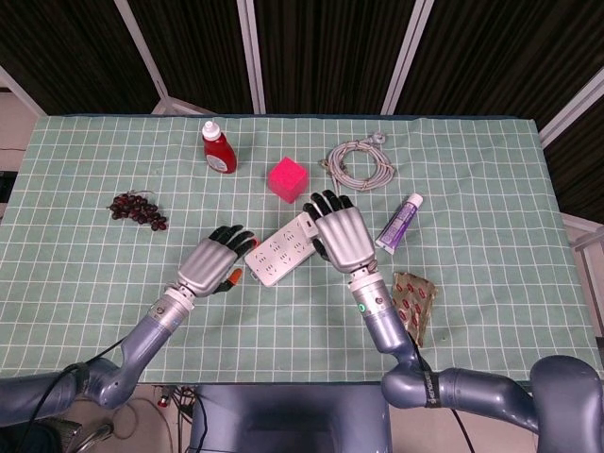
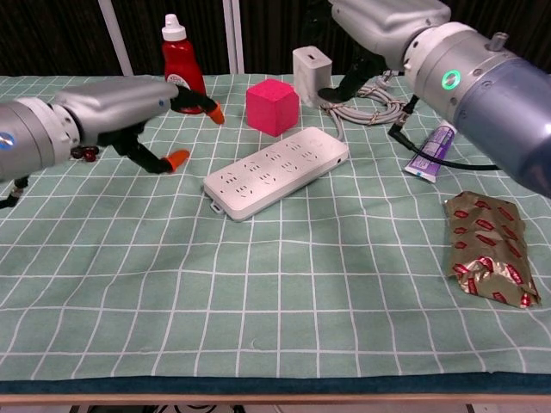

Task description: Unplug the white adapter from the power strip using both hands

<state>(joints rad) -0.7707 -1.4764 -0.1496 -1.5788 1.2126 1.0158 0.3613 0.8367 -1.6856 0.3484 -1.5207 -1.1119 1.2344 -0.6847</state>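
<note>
1. Nearest us, a crumpled red-and-gold foil packet (image 2: 489,259) lies to the right of the long white plastic power strip (image 2: 274,172), well apart from it on the green checked tablecloth (image 2: 258,284).
2. The power strip lies flat and diagonal, its sockets bare; nothing is plugged into it.
3. Our left hand (image 2: 116,103) hovers left of the strip, touching nothing, its orange-tipped fingers (image 2: 176,158) spread and empty.
4. Our right hand (image 2: 387,17) hangs above the strip's far end and pinches the small white cube-shaped adapter (image 2: 311,74), clear of the sockets. We judge the unplugging done.
5. The adapter looks light, rigid and smooth-sided, so it could slip; we judge a grip across two opposite flat faces safest.
6. Beyond the strip sit a pink cube (image 2: 273,106), a coiled grey cable (image 2: 370,105) and a purple-and-white tube (image 2: 433,146).
7. On the left, a red squeeze bottle (image 2: 181,52) and dark grapes (image 1: 138,209).
</note>
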